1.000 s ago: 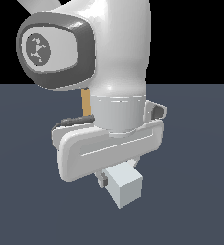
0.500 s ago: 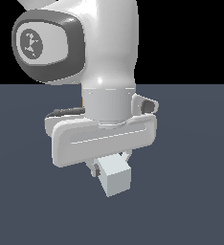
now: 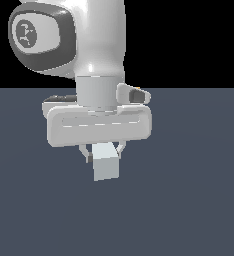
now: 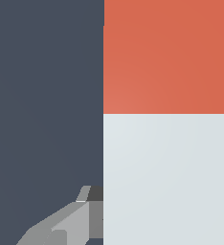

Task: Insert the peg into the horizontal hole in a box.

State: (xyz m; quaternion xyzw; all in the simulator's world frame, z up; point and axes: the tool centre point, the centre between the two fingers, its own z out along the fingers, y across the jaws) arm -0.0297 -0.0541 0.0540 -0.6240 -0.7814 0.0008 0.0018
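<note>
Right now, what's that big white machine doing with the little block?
A white robot arm grips a long square bar, the peg, between its jaws, clear of the dark grey floor. From outside only the bar's pale grey end shows; the wrist view shows its other end is red. The box with the hole it is meant for is not in sight, so nothing has been inserted.

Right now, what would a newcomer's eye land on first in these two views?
In the exterior view, the big white arm fills the upper middle, and the gripper below it has its jaws shut on the peg, whose pale end faces the camera above the dark floor. In the wrist view the peg dominates, red half beyond the light grey half. No box shows.
</note>
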